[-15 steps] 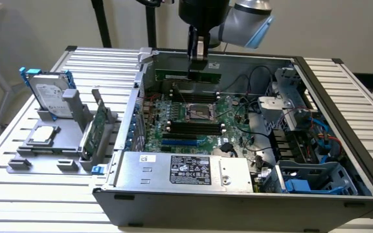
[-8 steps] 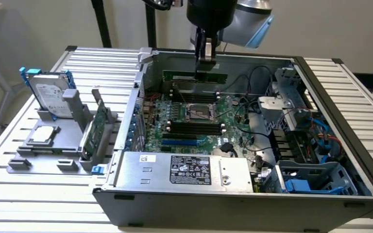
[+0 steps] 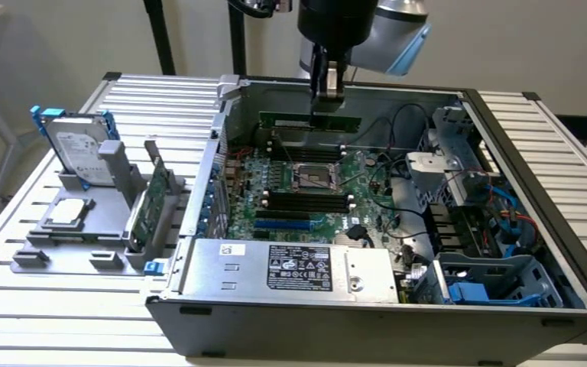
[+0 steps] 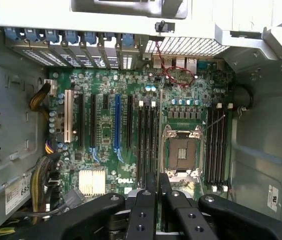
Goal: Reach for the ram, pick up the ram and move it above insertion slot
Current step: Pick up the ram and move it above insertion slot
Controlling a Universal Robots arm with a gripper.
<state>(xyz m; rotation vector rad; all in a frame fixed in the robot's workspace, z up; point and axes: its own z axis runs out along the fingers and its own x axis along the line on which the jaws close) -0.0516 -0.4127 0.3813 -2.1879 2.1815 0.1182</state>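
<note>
Gripper (image 3: 326, 98) clamped on ram (image 3: 309, 122), above open computer case (image 3: 375, 313) (motherboard (image 4: 131, 130) inside).

You cannot read the small print on the power supply label (image 3: 301, 268), the arm (image 3: 360, 27) is cut off at the exterior view's top edge, and the gripper (image 4: 158, 187) hides the ram's (image 3: 310, 121) middle and the motherboard (image 4: 131, 130) beneath it.
</note>
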